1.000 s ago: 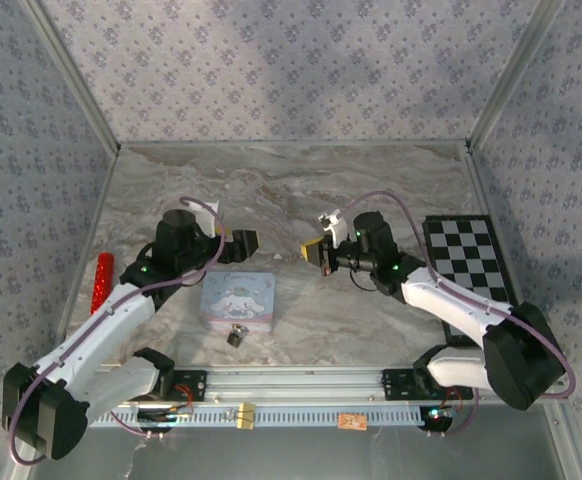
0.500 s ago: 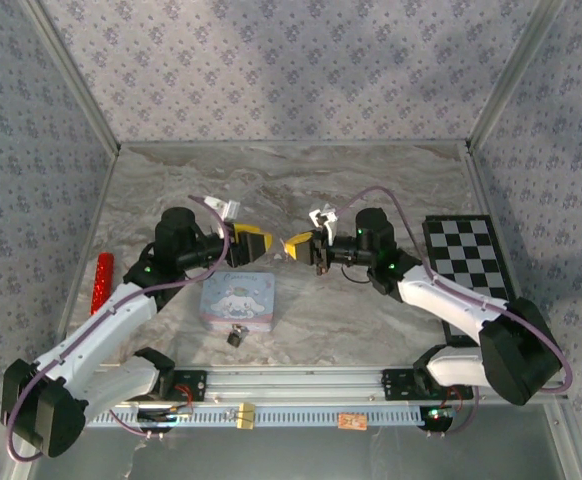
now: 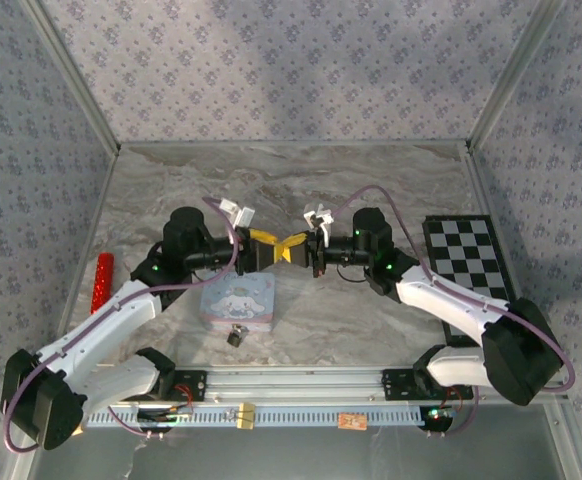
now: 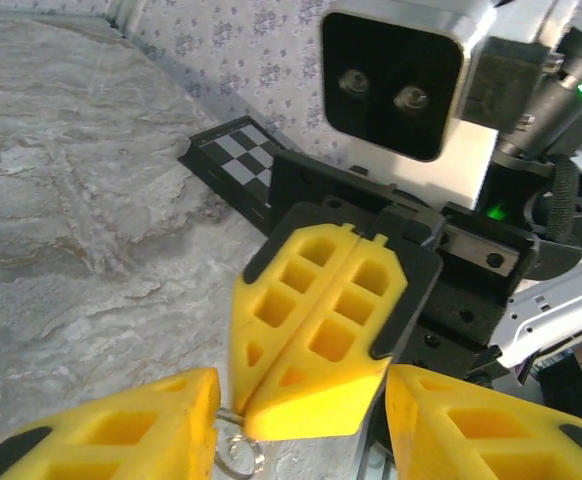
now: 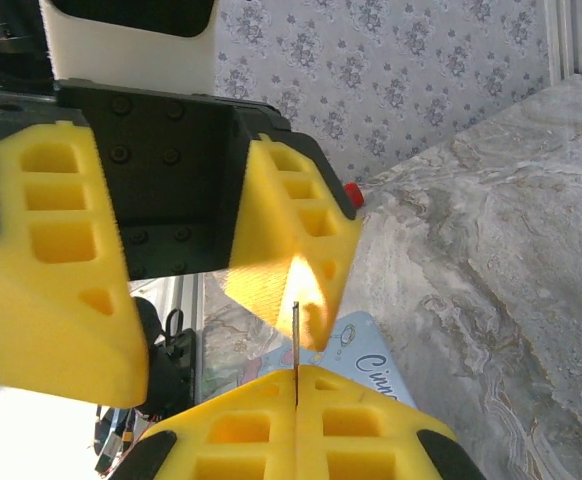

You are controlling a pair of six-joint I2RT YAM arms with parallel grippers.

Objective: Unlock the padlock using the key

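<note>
We read this as a lab robot cell: marble-look table [image 3: 371, 180] boxed in by floral-papered panels [image 3: 271, 70] on aluminium posts [image 3: 71, 75], a black-and-white checkerboard [image 3: 466, 255] at its right edge, a slotted metal rail [image 3: 301, 380] along the near edge.

Left arm [image 3: 111, 320], right arm [image 3: 441, 295]: same build. White link shells, black joint housings. Purple cable [image 3: 371, 195] looped along each arm. Small green light [image 4: 493, 212] on the wrist body.

Left gripper [image 3: 263, 246], right gripper [image 3: 297, 243]: black bodies with dark screw heads [image 5: 121, 155]. Yellow wedge-shaped jaws moulded with rectangular and triangular pockets, black trim at the rear.

Wrist camera block [image 4: 396, 70]: white casing, black face, two round lenses.

Black bases on a silver rail [image 3: 291, 385].
</note>
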